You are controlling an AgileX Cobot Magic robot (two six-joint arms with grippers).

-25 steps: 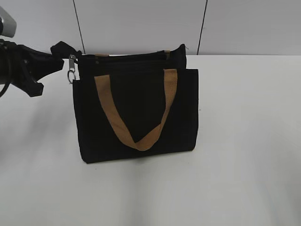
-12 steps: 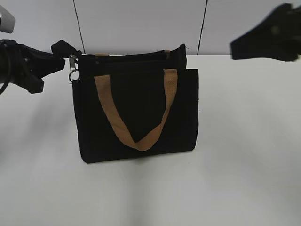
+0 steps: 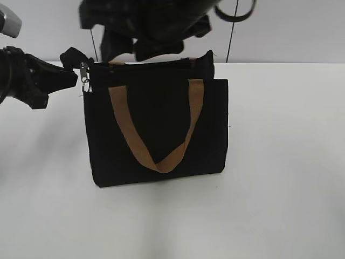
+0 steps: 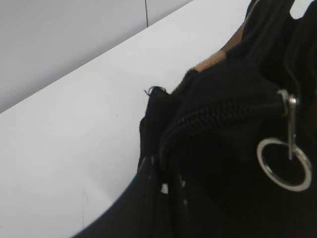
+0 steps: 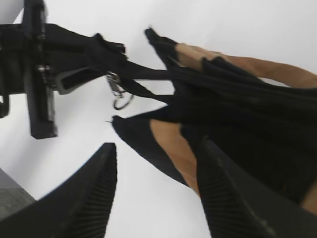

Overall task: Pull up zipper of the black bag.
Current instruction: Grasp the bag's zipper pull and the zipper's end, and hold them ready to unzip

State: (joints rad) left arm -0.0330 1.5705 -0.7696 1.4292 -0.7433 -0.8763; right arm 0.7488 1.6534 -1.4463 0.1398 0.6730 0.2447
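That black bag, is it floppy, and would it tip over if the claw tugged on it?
The black bag probably has some stiffness: it stands upright while held at one end, sides straight. Its top looks soft, though; in the right wrist view the fabric folds where the left claw pinches the end tab. Standing narrow and seemingly light, it would likely slide or tip if pulled without that hold.

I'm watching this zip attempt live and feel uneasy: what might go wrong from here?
The right gripper hangs open above the black bag, one finger near the tan handle; it may snag the strap instead of the ring pull. The left gripper holds only a small end tab, which may slip, letting the bag tip.
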